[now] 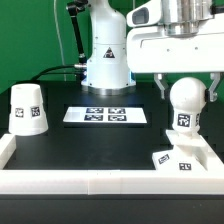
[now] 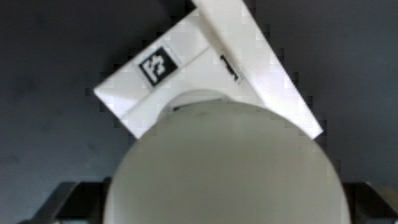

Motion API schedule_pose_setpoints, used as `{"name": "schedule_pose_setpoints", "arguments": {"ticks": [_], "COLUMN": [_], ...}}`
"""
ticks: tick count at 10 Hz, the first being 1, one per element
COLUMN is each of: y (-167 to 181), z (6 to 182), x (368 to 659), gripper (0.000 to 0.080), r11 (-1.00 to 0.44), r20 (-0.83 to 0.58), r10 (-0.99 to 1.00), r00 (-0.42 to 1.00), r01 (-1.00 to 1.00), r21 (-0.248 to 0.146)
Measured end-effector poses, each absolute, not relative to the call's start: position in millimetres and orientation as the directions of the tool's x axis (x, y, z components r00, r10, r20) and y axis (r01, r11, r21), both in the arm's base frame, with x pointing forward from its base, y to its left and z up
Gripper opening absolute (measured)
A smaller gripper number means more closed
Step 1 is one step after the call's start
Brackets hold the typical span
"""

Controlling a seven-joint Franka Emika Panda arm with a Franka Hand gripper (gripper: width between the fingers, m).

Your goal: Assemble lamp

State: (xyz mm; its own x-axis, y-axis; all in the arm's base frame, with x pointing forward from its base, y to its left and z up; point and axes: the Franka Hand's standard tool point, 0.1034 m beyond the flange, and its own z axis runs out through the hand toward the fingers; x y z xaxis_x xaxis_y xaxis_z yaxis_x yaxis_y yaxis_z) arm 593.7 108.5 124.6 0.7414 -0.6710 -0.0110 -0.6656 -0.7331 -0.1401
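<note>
The round white bulb (image 1: 185, 100) stands upright at the exterior view's right, its tagged stem pointing down over the low square base (image 1: 182, 158). Whether the stem touches the base I cannot tell. My gripper (image 1: 187, 88) is shut on the bulb's ball, one finger on each side. In the wrist view the bulb (image 2: 222, 150) fills the frame between my dark fingers (image 2: 71, 200). The tagged base (image 2: 178, 70) lies beyond it. The tapered shade (image 1: 28, 108) stands mouth down at the exterior view's left, far from my gripper.
The marker board (image 1: 105, 115) lies flat in the middle of the black table. A white raised rim (image 1: 100, 182) runs along the front and left edges. The arm's white pedestal (image 1: 105, 60) stands at the back, with cables to its left.
</note>
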Motion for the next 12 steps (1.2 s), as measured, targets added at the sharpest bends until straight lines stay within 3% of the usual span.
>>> {"name": "schedule_pose_setpoints", "arguments": {"ticks": [5, 6, 9, 12], "y": [113.0, 116.2, 115.9, 112.4], "z": [124.3, 124.2, 124.3, 124.0], "x": [593.2, 592.5, 592.8, 594.1], "gripper": [0.0579, 0.0649, 0.0689, 0.0698], "r11": [-0.385, -0.337, -0.464, -0.717], "r20": [-0.110, -0.119, -0.099, -0.036], "r10": [-0.910, -0.928, -0.872, -0.682], "r00": [0.399, 0.352, 0.479, 0.731], "r01": [-0.913, -0.933, -0.874, -0.677], "r21": [-0.133, -0.127, -0.143, -0.167]}}
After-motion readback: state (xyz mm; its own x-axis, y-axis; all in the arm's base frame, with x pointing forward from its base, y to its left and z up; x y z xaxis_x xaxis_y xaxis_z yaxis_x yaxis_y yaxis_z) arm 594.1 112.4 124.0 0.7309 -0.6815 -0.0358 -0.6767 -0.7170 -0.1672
